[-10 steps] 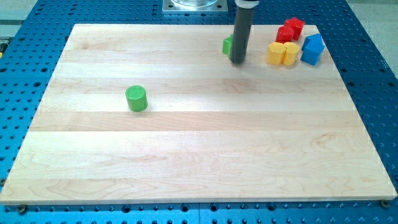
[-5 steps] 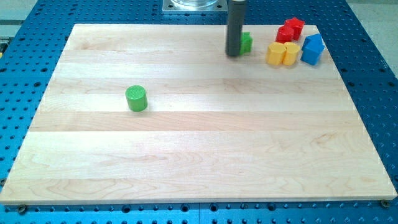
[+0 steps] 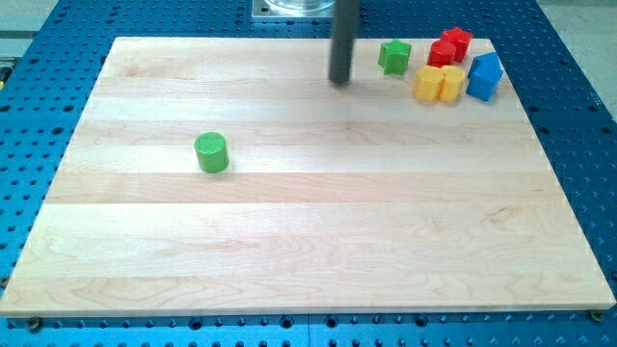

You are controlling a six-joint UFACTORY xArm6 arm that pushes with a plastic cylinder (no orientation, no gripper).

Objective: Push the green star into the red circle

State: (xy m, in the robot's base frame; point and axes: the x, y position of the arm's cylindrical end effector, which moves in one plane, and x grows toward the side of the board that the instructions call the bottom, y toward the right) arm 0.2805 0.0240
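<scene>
— So, where's your green star-shaped block?

— At 3 o'clock of my tip, apart from it, near the red round block on the wooden tabletop.

— Gripper?

— None fitted; nothing is held.

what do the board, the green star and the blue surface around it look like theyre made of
Board: seems light wood, joined planks with visible grain and a smooth matte finish. Green star: probably moulded or printed plastic, going by its flat, even colour and dull sheen; its surface detail is too small to tell. Blue surface: likely painted or anodised metal, given its regular grid of holes. My tip stands left of the star, apart from it.
</scene>
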